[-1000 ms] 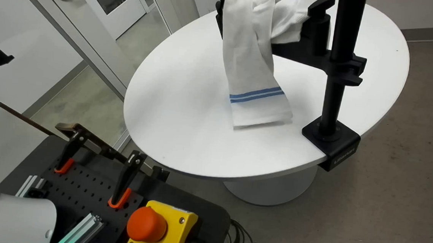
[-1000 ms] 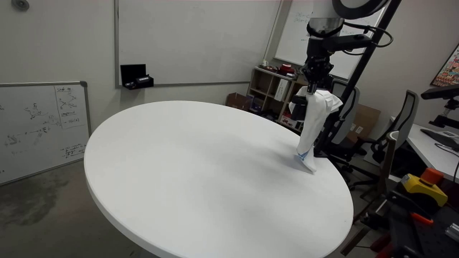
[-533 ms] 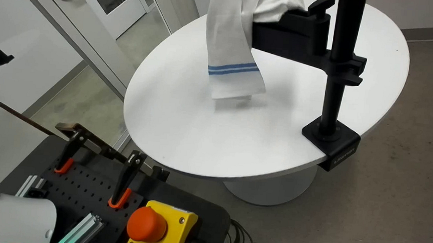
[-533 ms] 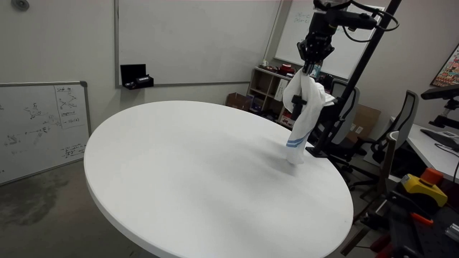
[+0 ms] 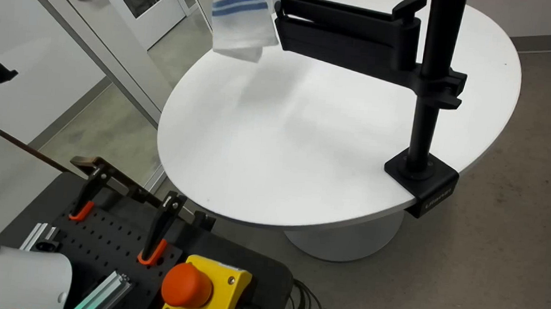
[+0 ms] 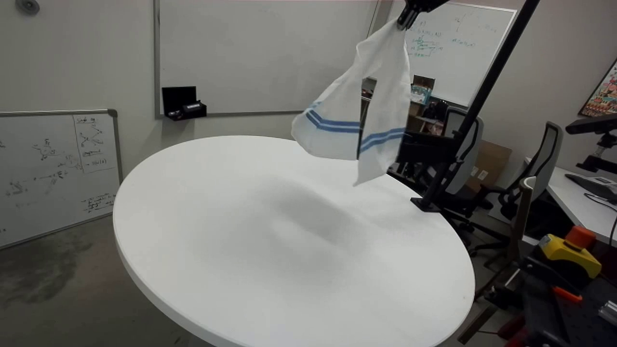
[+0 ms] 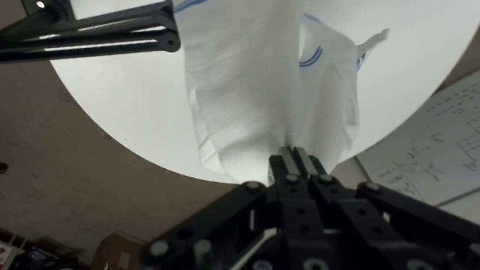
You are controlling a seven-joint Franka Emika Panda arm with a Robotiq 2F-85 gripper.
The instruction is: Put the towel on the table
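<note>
A white towel with blue stripes hangs in the air from my gripper. It shows in both exterior views (image 5: 242, 26) (image 6: 388, 101) and in the wrist view (image 7: 243, 86). My gripper (image 6: 404, 25) is shut on the towel's upper part, and its fingertips are close together in the wrist view (image 7: 292, 150). The towel hangs in two flaps with striped lower ends, above the far part of the round white table (image 6: 217, 250). The table also shows in an exterior view (image 5: 274, 169). The gripper is out of frame in that view.
A black pole stand (image 5: 425, 131) is clamped to the table edge, and its folded black arm (image 5: 341, 43) reaches over the table. The stand's pole also shows in an exterior view (image 6: 482, 86). A yellow box with a red button (image 5: 208, 290) sits on a dark bench beside the table.
My gripper has risen with the towel. The towel has come off the black stand's arm, its lower end has lifted from the tabletop, and it has swung away from the stand, spreading into two flaps.
</note>
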